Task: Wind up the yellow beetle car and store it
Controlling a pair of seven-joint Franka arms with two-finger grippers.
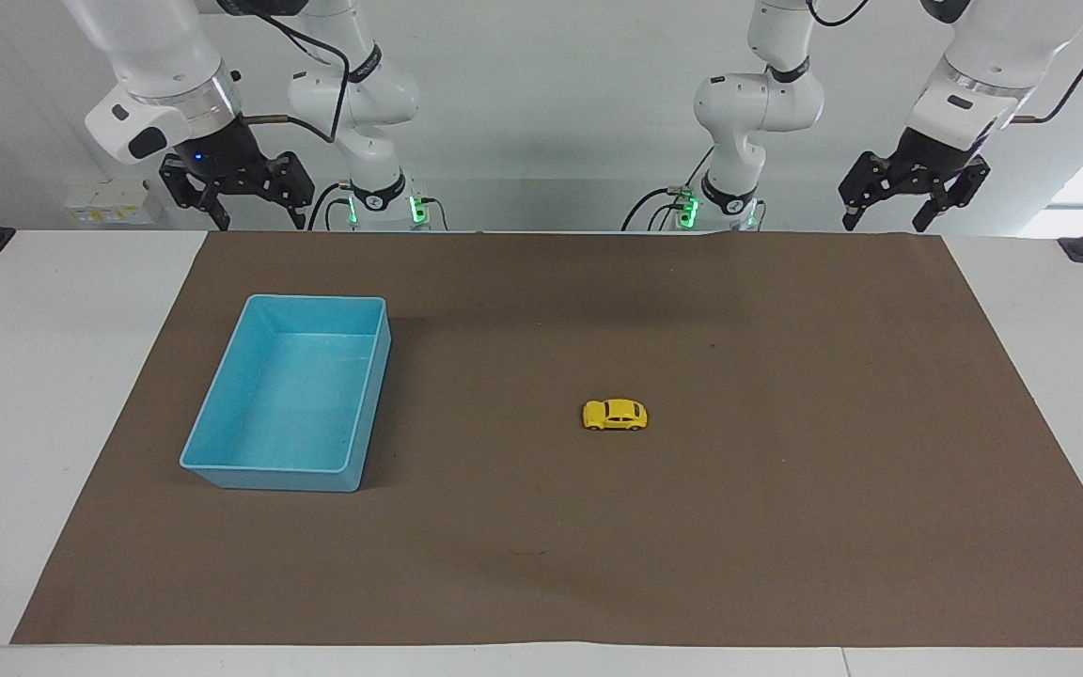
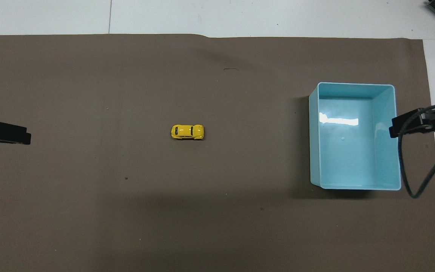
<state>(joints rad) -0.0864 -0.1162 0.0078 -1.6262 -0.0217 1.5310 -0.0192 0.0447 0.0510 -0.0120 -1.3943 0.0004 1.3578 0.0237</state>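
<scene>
**Brown mat, blue bin, a small car**

Brown mat (image 1: 786,527) covers our table. On it, toward the right arm's end, sits the light blue bin (image 1: 222,414). Our left gripper (image 1: 883,224) and right gripper (image 1: 259,221) hang raised near the bases, both spread wide, holding nothing. The yellow beetle car (image 1: 615,415) stands mid-mat on its wheels, well apart from the bin.

No readable text, label or number anywhere (arm markings illegible).
</scene>
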